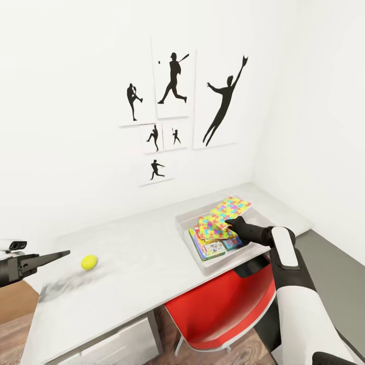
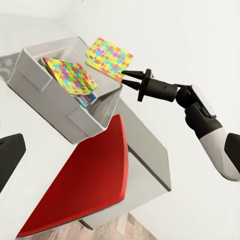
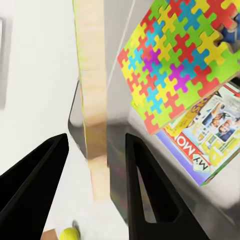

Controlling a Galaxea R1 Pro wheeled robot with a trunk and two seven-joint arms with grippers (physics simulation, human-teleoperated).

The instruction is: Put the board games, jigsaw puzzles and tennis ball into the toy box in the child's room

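Jigsaw puzzle (image 2: 110,57) edge hidden between jaws.

Tabletop (image 1: 142,243): open around tennis ball (image 1: 88,262). Toy box (image 1: 188,219): crowded with board games (image 1: 209,247), jigsaw puzzles (image 1: 230,208). Red chair (image 1: 218,309): blocks front edge.

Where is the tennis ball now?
In the head view, the tennis ball lies on the table toward its left side, just beyond the left gripper, far from the toy box.

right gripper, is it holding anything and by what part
The right gripper pinches the second jigsaw puzzle by one edge, above the toy box. The left gripper holds nothing.
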